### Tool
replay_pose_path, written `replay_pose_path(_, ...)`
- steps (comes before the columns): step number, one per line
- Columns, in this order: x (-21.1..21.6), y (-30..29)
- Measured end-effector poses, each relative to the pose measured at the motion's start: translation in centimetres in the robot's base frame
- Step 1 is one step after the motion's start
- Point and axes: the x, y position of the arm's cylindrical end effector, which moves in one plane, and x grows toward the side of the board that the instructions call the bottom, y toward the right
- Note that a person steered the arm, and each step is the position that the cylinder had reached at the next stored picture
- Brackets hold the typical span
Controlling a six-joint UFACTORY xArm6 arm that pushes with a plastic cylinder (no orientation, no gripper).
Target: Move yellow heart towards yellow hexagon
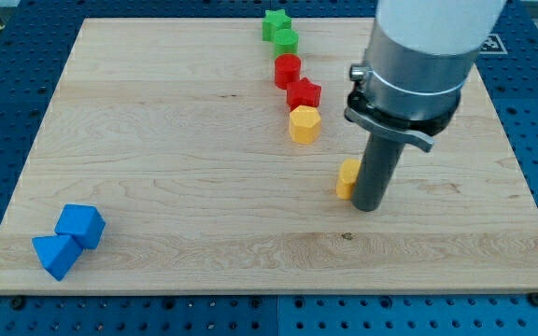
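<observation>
Sitting on the wooden desk (176, 159), the yellow heart (347, 177) is lying right of centre, partly hidden behind the dark rod, so only its left portion is showing. My tip (369, 208) is resting on the desk, touching or just beside the heart's right side; I cannot tell which. This arm is carrying no end effector, only the rod, so nothing is being clenched or released; the rod is simply standing upright against the heart's flank.

The yellow hexagon (304, 123) is sitting up and to the view's left of the heart, near it but clearly apart, with bare wood showing between them. It is forming the bottom end of a short line of blocks running toward the view's top: a red star (304, 93) is touching or nearly touching the hexagon's upper edge, a red cylinder (288, 70) is sitting just above that, then a green round-looking block (286, 40) and a green star (275, 23) are crowding together near the desk's top edge.

Well apart from all of this, near the view's bottom left corner, a blue cube (81, 225) and a blue wedge-like block (55, 254) are touching each other.

The arm's large grey and white body (420, 56) is looming over the desk's upper right part, covering the wood beneath it.
</observation>
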Motion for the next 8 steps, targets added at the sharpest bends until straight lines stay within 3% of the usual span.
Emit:
replay_pose_path(2,-0.3,-1.3)
replay_pose_path(4,-0.4,4.1)
replay_pose_path(8,-2.2,0.3)
